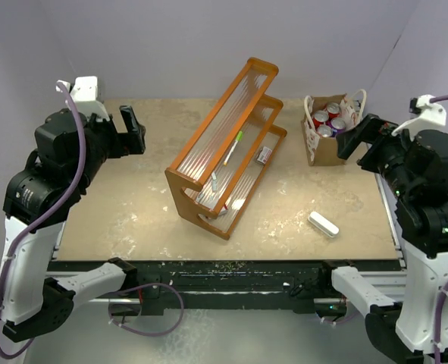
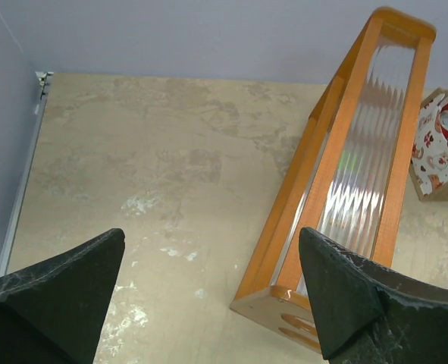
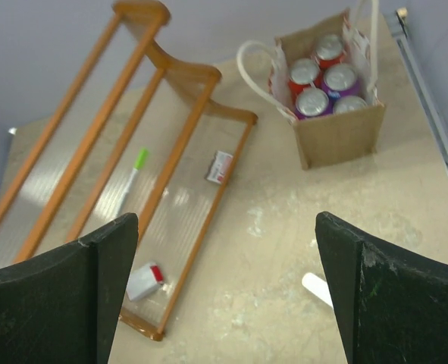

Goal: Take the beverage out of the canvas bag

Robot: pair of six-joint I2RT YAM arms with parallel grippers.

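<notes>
So the canvas bag [image 1: 320, 149] sits at the far right of the tabletop [image 1: 117, 197], standing upright with its mouth open. It's packed with cans [image 3: 319, 83]; I count about five silver tops, with red and purple sides. Nothing's out yet.

The right tool [image 3: 227, 227] hangs in the air just near-side of the bag, spread wide and holding nothing. The left tool [image 2: 212, 243] is way over on the other side, also wide and empty, so this looks like a right-arm job.

My take on doing it well:
- Come straight down on one can, not at an angle. They're touching each other, so there's barely room for a finger between them.
- An edge can looks like the easier start, with one finger going between can and bag wall.
- Lift vertically. The bag looks light and may ride up with the can.
- Watch the white looped handles [image 3: 246, 64]. They flop outward at the rim and could snag a finger.

Other stuff around: an orange tiered rack [image 1: 224, 152] mid-tabletop with a green marker [image 1: 233, 146] on it, apart from the bag on its left. A small white case [image 1: 324, 224] lies nearer the arm, well apart from the bag. Neither blocks a top-down approach, I'd say.
</notes>
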